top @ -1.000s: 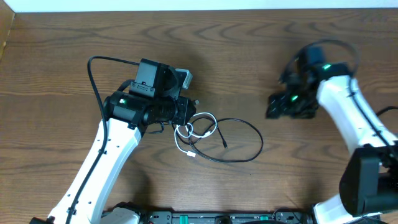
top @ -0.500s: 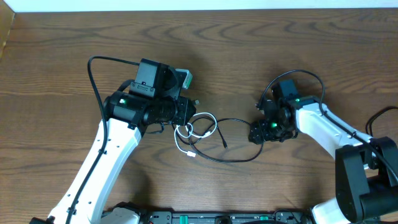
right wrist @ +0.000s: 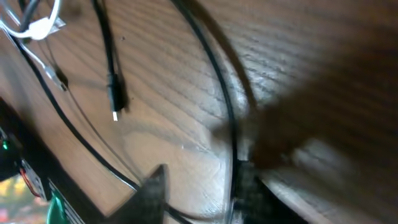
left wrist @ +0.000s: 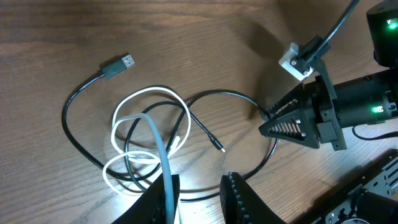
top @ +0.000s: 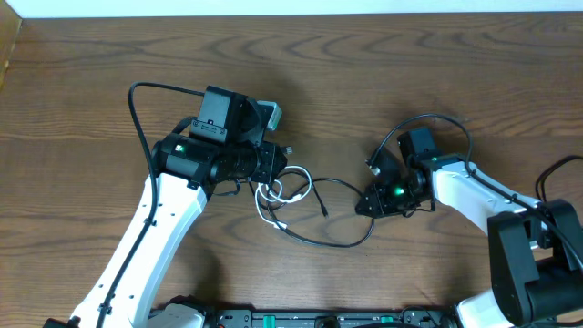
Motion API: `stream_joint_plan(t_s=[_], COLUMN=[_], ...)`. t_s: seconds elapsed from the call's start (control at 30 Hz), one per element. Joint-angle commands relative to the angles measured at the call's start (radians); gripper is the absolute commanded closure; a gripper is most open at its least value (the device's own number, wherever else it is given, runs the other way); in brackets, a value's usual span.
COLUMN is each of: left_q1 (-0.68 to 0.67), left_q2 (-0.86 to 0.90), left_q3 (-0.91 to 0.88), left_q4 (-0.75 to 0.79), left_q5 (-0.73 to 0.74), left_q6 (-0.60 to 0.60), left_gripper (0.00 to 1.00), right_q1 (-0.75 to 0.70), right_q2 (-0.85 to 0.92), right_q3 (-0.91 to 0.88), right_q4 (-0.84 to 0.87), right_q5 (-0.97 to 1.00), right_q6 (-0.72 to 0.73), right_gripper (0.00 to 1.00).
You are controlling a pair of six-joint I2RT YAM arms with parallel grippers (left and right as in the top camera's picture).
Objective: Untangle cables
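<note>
The cables lie tangled at the table's middle. The white cable (left wrist: pixel 149 92) makes small loops, and one strand rises off the wood into my left gripper (left wrist: pixel 199 199) along its left finger (left wrist: pixel 165 199); that gripper (top: pixel 271 167) is partly open, and a gap shows at the tips. The black cable (top: pixel 342 244) sweeps a wide loop rightward, with a grey USB plug (left wrist: pixel 118 65) at one end and a small plug (right wrist: pixel 115 99) at the other. My right gripper (top: pixel 363 208) straddles that loop's right side. Its jaws (right wrist: pixel 199 190) stand apart, the black cable (right wrist: pixel 227 118) against the right finger.
A thick black arm wire (top: pixel 137 118) arches over the left arm. A black equipment rail (top: pixel 319 319) runs along the front edge. A pale box edge (top: pixel 7 46) shows at the far left. Bare brown wood (top: pixel 383 73) lies behind the arms.
My right arm has swung in from the right and down onto the black loop, its jaws narrowing around the cable. The loop's right side has shifted slightly left. The left arm has not moved.
</note>
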Motion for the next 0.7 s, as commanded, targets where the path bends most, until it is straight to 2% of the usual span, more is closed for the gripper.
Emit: stream_joint_plan(t_s=[0.0,0.1,0.2,0.23,0.5,0.67], left_q1=[0.0,0.0,0.0,0.0,0.0,0.0], left_q2=[-0.003,-0.003,-0.003,-0.003,-0.003,-0.003], left_q3=[-0.006,-0.006,-0.006,-0.006,-0.006,-0.006], left_q4=[-0.003,-0.003,-0.002,-0.003,-0.013,-0.036], left_q5=[-0.009,-0.009,-0.009,-0.009,-0.009,-0.009], left_q6=[-0.006,-0.006,-0.006,-0.006,-0.006,-0.006], left_gripper=[0.72,0.72,0.72,0.72,0.72,0.72], right_q1=[0.004,0.004,0.004,0.004,0.001,-0.07], right_q2=[0.014,0.014,0.014,0.014,0.014,0.0], right_q3=[-0.006,-0.006,-0.006,-0.006,-0.005,0.124], right_q4=[0.006,0.007,0.003,0.003,0.036,-0.081], right_q5=[-0.026,-0.026,-0.026,-0.026,-0.016,0.372], right_q6=[0.003,0.003,0.008,0.008,0.01,0.12], right_gripper=[0.76,0.78,0.91,0.99,0.99,0.99])
